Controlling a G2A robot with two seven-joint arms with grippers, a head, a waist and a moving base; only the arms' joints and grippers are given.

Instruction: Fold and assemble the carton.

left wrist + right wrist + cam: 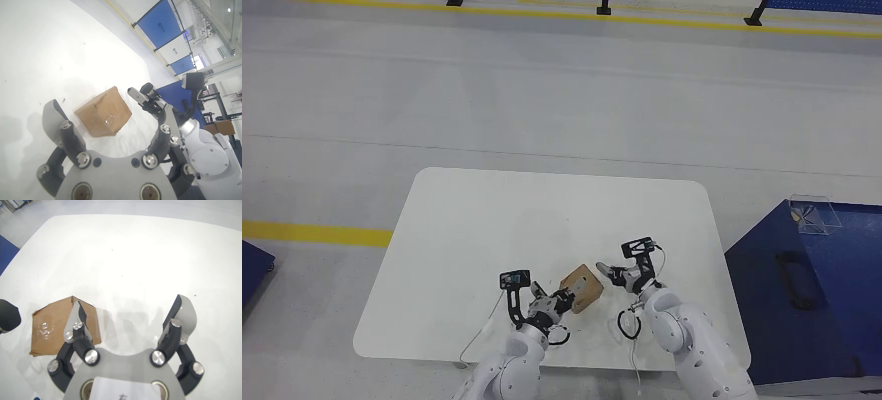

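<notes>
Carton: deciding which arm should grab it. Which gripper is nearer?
Left, narrowly. The left gripper faces the carton, just short of it, fingers open; the right gripper sits beside it, the carton outside one finger.

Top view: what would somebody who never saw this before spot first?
The small brown box jumps out first, sitting on the big white table near its front edge. Next you notice the left end effector and the right end effector, both open, one close on each side of the box.
</notes>
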